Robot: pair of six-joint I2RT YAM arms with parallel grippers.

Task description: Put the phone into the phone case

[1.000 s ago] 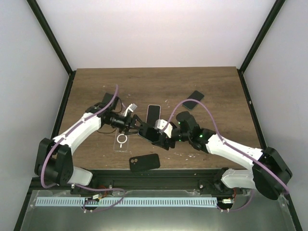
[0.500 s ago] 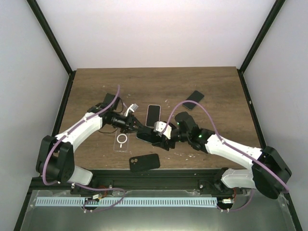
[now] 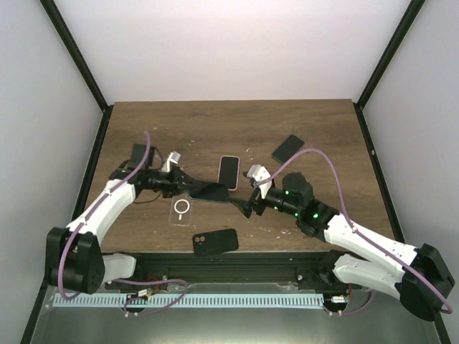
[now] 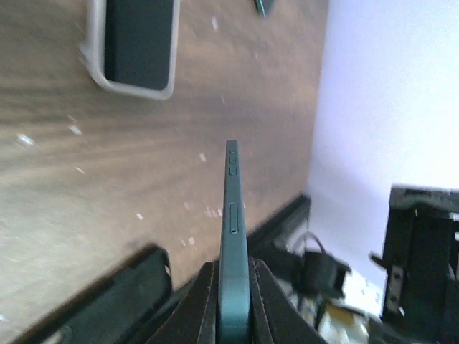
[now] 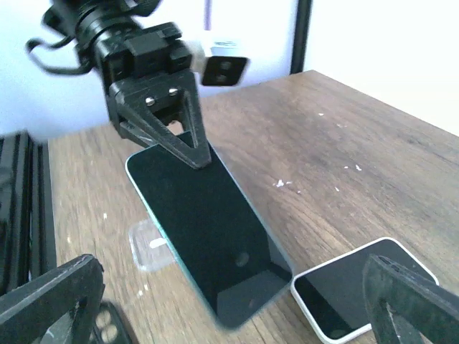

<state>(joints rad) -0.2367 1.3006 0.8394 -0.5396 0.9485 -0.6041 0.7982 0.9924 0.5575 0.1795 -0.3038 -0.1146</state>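
Observation:
A dark phone with a teal edge [image 3: 212, 192] hangs above the table, and my left gripper [image 3: 191, 188] is shut on one end of it. The left wrist view shows the phone [image 4: 233, 215] edge-on, pinched between both fingers [image 4: 203, 304]. Just right of the phone's free end, my right gripper [image 3: 248, 199] is open and holds nothing. From the right wrist, the phone [image 5: 208, 229] faces screen up with the left fingers [image 5: 179, 132] on its far end. A clear phone case [image 3: 181, 210] lies flat below the phone, and a black case [image 3: 215, 241] lies near the front edge.
A white-rimmed phone or case [image 3: 228, 172] lies behind the held phone, also seen as a white-rimmed slab [image 5: 362, 287]. Another dark slab [image 3: 288, 148] lies at the back right. Black frame posts stand at the table's corners.
My left gripper shut on the phone and carried it left. The right gripper opened, let the phone go and rose.

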